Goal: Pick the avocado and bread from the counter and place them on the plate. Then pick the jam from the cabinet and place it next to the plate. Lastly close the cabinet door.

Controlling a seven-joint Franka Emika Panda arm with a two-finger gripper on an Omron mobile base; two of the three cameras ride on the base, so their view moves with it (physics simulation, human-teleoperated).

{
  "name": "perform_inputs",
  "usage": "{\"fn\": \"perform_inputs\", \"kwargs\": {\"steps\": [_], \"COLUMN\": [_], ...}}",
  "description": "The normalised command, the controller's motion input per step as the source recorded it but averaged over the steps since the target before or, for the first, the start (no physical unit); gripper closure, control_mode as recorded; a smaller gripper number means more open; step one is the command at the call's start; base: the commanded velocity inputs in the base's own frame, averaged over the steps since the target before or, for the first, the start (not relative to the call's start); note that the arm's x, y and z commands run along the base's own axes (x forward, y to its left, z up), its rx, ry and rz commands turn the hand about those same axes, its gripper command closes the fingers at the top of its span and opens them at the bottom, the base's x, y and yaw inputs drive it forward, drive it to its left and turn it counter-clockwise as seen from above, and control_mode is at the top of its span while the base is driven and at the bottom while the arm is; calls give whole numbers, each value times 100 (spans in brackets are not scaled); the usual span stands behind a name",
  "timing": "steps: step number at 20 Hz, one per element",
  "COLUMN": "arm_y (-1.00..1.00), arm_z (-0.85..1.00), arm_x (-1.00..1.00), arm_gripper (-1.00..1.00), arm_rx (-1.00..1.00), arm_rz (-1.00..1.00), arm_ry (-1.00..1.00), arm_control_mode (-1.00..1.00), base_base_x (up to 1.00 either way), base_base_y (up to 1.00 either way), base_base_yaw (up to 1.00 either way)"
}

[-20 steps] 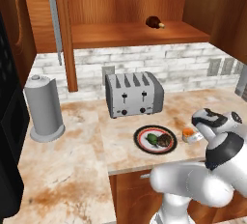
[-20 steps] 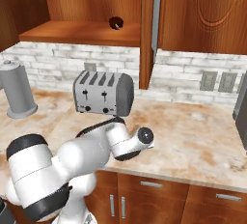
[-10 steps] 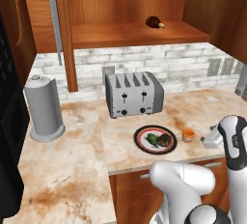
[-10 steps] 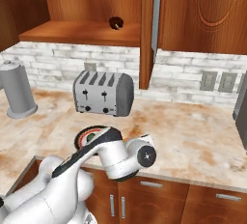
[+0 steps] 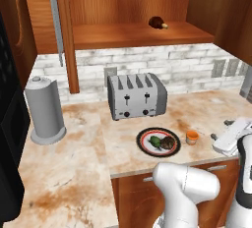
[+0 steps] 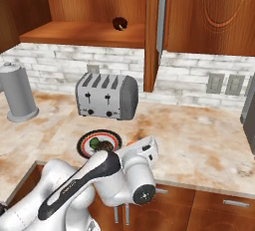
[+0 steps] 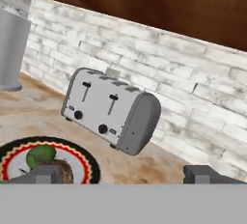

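On the counter (image 5: 74, 173) lies the plate (image 5: 145, 146) with the green avocado (image 5: 155, 140) and the dark bread (image 5: 169, 144) on it. The orange jam (image 5: 192, 136) stands just right of the plate. My gripper (image 5: 220, 129) hovers to the jar's right, open and holding nothing. In the hand view its fingertips (image 7: 44, 175) stand wide apart, with plate (image 7: 87, 165), avocado (image 7: 40, 154) and bread (image 7: 61, 171) at lower left. The right base view has the plate (image 6: 85, 140) partly behind my arm. The cabinet (image 5: 133, 33) door (image 6: 152, 31) stands open.
A silver toaster (image 5: 136, 96) stands behind the plate, a grey paper-towel holder (image 5: 44, 109) to the left. A dark brown round thing with a tan tip (image 5: 157, 23) sits on the cabinet shelf. A black appliance (image 5: 10, 124) borders the left side.
My hand has drawn away to the right of the jam, which stays beside the plate. The arm has folded down in front of the counter edge.
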Motion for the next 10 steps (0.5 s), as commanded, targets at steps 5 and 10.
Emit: {"fn": "perform_inputs", "kwargs": {"steps": [5,10], "arm_y": [-67,-68], "arm_z": [46,56], "arm_x": [1,9], "arm_gripper": [-100,-100], "arm_rx": [3,5], "arm_rz": [13,18], "arm_ry": [-33,-24], "arm_control_mode": [-100,-100], "base_base_x": [0,0], "base_base_y": [0,0], "base_base_yaw": [0,0]}}
